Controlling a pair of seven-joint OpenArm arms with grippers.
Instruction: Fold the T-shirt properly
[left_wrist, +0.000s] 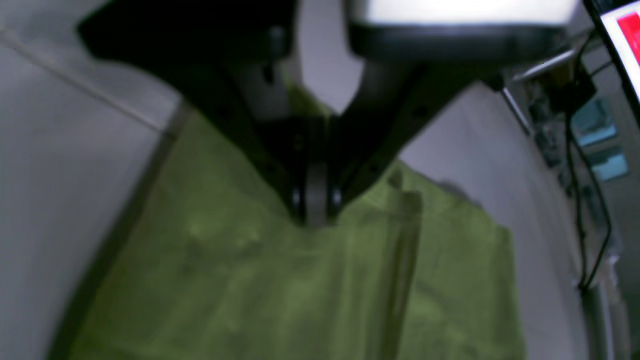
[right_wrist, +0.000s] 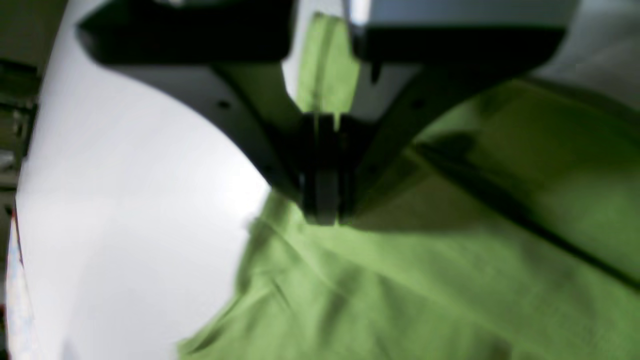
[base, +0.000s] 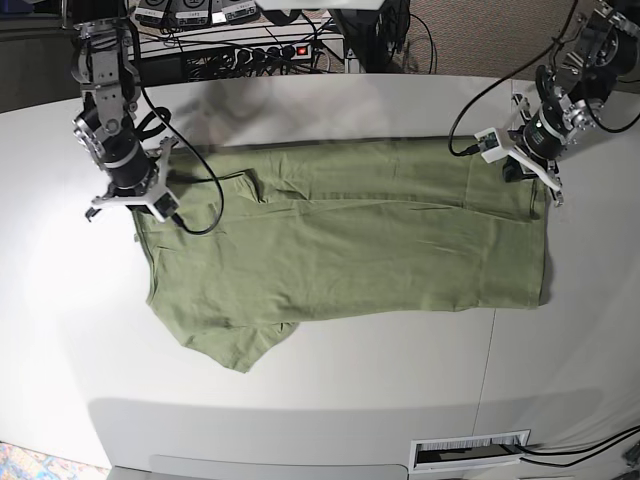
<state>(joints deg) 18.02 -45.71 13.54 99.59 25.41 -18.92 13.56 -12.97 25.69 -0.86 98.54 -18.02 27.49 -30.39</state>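
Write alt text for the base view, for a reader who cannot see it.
A plain olive-green short-sleeved cotton T-shirt lies spread sideways on a pale grey table. The right gripper and the left gripper, on opposite sides, each have their jaws shut on a far corner of it. One sleeve juts toward the near edge.

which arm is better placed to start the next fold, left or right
Neither clearly. The left gripper and the right gripper are each shut on a far corner of the T-shirt, so a two-arm fold toward the near edge looks likeliest.
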